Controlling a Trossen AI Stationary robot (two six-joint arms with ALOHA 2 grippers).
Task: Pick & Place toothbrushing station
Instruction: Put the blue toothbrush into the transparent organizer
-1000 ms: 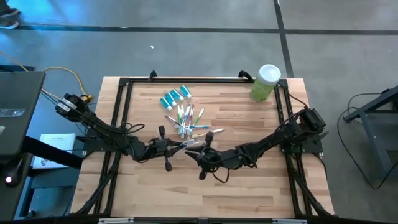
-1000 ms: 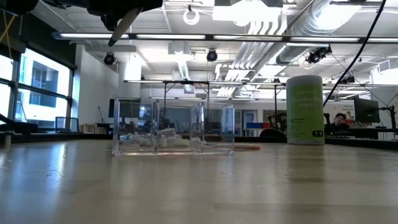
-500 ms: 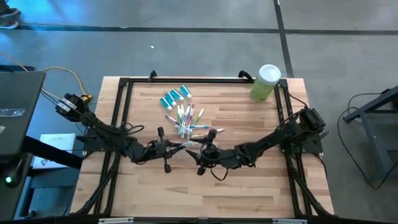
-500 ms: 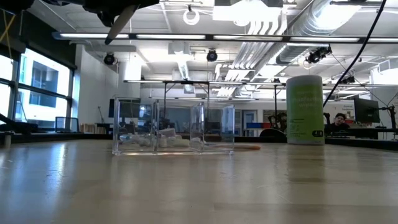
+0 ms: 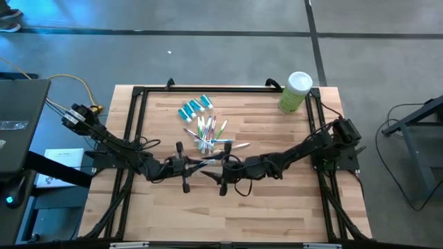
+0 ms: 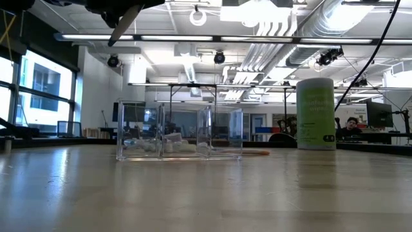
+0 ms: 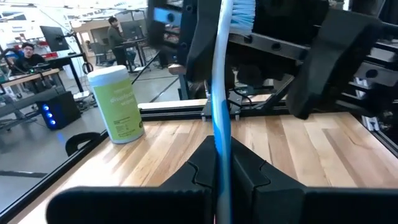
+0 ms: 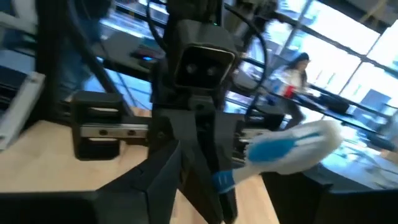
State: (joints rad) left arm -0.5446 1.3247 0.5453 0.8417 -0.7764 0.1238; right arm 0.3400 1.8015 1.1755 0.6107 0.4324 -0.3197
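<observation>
Left gripper [image 5: 196, 163] is clamped on a blue-and-white toothbrush [image 7: 221, 118], held above mid-table; right gripper [image 5: 220, 164] faces it with fingers spread around the brush head, not gripping. Only the wrist views show this: brush head [image 8: 287, 148] sits beyond the left fingers [image 8: 202, 168]. High view shows the other toothbrushes [image 5: 210, 131] and teal tubes [image 5: 194, 107] on the table, green canister [image 5: 295, 91] at the far corner. Low view shows a clear container [image 6: 180, 132]; its contents are unreadable.

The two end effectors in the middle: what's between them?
In the high view, a blue-and-white toothbrush bridges them: the left end effector grips its handle, while the open right end effector faces its bristles.
</observation>
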